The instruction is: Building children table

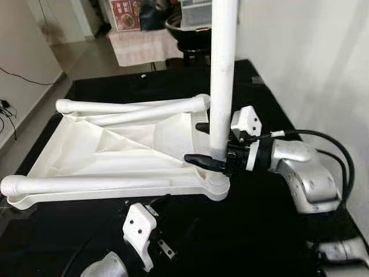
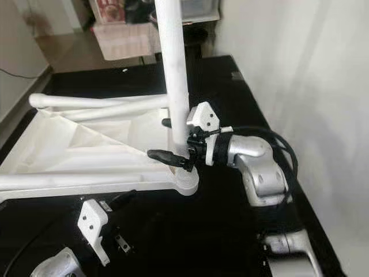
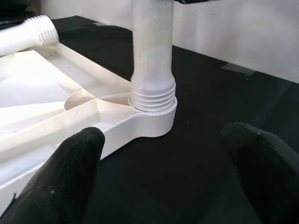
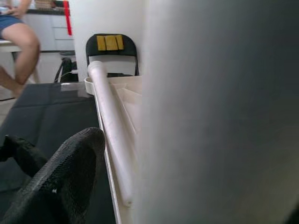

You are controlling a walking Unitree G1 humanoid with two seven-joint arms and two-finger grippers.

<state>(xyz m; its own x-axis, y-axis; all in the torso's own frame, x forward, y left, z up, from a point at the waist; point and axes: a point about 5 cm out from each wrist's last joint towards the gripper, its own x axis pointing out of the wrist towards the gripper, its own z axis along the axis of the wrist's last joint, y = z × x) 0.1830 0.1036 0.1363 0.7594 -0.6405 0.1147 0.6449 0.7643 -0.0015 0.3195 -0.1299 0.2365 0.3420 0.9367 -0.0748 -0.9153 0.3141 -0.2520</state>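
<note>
An overturned white plastic tabletop point(image 1: 98, 150), its ribbed underside facing up, lies on a glossy black bench point(image 1: 259, 231). A smooth cylindrical white table leg point(image 1: 223, 69) stands upright in the round corner socket point(image 3: 152, 119) nearest the robot's right, its moulded screw thread showing just above the collar. The right hand point(image 1: 203, 144) is open around this leg low down, one black finger on each side. Three more legs point(image 1: 132, 105) lie across the tabletop. The left hand point(image 3: 163, 172) hovers released near the socket, fingers spread.

Upright leg point(image 1: 222, 69) blocks centre; black mat point(image 1: 259, 231) open beside.
</note>
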